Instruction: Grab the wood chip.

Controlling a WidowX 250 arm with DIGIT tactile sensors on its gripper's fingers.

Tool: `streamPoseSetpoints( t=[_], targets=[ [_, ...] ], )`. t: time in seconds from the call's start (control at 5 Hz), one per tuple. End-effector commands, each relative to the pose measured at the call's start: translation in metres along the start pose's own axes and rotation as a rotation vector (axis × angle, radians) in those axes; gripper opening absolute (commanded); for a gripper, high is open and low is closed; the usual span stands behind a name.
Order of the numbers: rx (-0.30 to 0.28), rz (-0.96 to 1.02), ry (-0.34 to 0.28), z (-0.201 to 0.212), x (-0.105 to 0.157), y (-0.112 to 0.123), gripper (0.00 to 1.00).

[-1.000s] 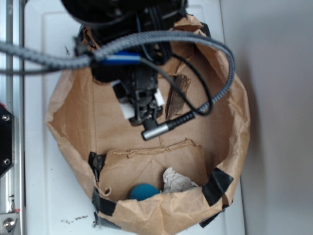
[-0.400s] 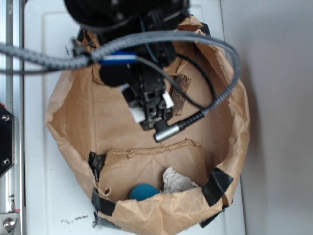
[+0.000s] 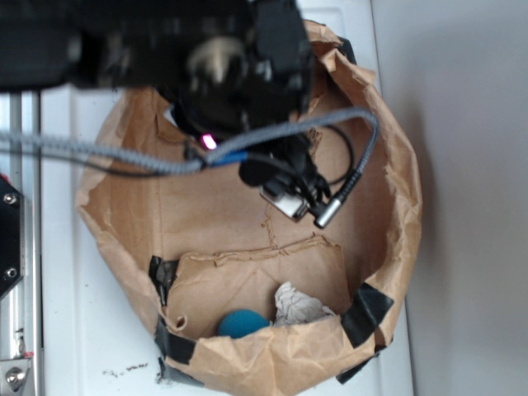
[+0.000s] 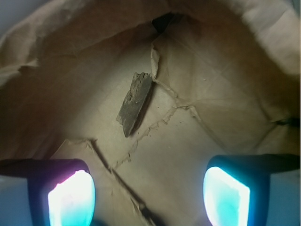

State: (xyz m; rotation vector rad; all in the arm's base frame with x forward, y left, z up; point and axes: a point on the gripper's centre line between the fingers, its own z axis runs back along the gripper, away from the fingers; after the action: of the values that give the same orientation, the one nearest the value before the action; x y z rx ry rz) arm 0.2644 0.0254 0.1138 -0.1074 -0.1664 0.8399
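Observation:
The wood chip (image 4: 135,102) is a dark brown, rough sliver lying flat on the brown paper floor of the bag, seen in the wrist view ahead of the fingers and slightly left of centre. My gripper (image 4: 148,197) is open, with its two glowing fingertips (image 4: 70,197) set wide apart and nothing between them; the chip lies apart from them. In the exterior view the gripper (image 3: 286,195) hangs inside the bag at its upper middle, and the arm hides the wood chip there.
The brown paper bag (image 3: 400,206) has raised crumpled walls all around, with black tape (image 3: 367,313) on its rim. A teal ball (image 3: 243,322) and a crumpled paper wad (image 3: 299,305) lie at its near end. A metal rail (image 3: 16,247) runs along the left.
The arm has swung to the right and farther over the bag. It now covers the wood chip, which showed beside the gripper in the earlier exterior frames.

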Motion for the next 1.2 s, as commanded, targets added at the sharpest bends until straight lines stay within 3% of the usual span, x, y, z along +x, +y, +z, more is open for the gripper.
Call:
streamPoseSetpoints(
  t=[0.0,0.4,0.6,0.8,1.0],
  targets=[
    [-0.010,0.051,-0.045,-0.033,0.036,0.000,1.00],
    [0.050,0.114,-0.067,-0.053,0.059,0.008,1.00],
    [0.070,0.105,-0.067,-0.064,0.055,0.012,1.00],
    [0.044,0.048,-0.094,-0.074,0.044,0.001,1.00],
    [0.042,-0.008,-0.072,-0.086,0.032,-0.017,1.00]
  ],
)
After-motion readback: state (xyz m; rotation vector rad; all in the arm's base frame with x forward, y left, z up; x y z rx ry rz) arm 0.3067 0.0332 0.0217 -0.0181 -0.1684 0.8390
